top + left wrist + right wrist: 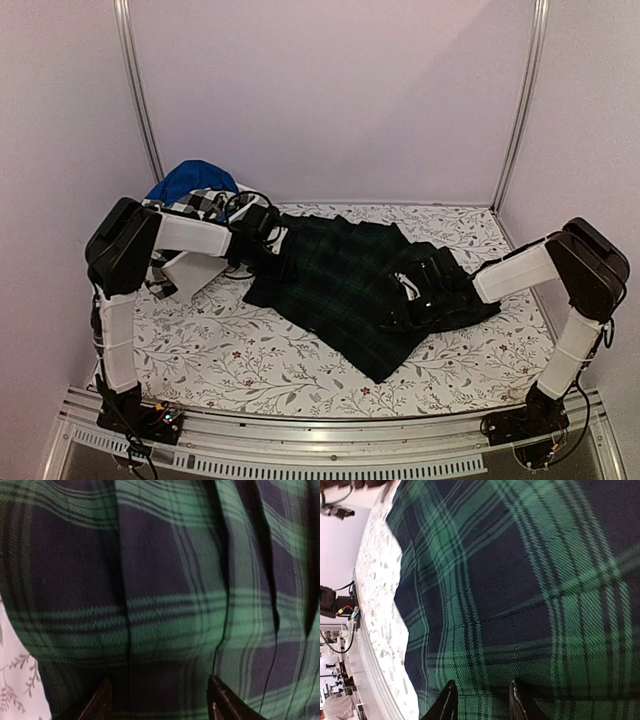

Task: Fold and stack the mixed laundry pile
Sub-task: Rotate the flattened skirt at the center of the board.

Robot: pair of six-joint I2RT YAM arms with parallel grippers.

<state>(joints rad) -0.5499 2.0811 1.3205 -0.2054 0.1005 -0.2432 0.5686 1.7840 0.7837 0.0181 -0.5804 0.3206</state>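
A dark green-navy tartan garment (340, 280) lies spread flat across the middle of the table. My left gripper (272, 245) is low over its left edge, jaws partly open; in the left wrist view (160, 680) the tartan (165, 595) fills the frame with nothing between the fingers. Over the garment's right part my right gripper (415, 292) hovers close to the cloth (520, 580). Its jaws (483, 682) stand narrowly apart and open. At the back left, a bright blue garment (190, 180) and a black-and-white checked shirt (205, 203) lie heaped.
A white tub (183, 270) sits under my left arm at the table's left side. The table carries a floral cloth (230, 350). Pale walls and metal posts (138, 90) close off the back and sides. A metal rail (330, 445) runs along the near edge.
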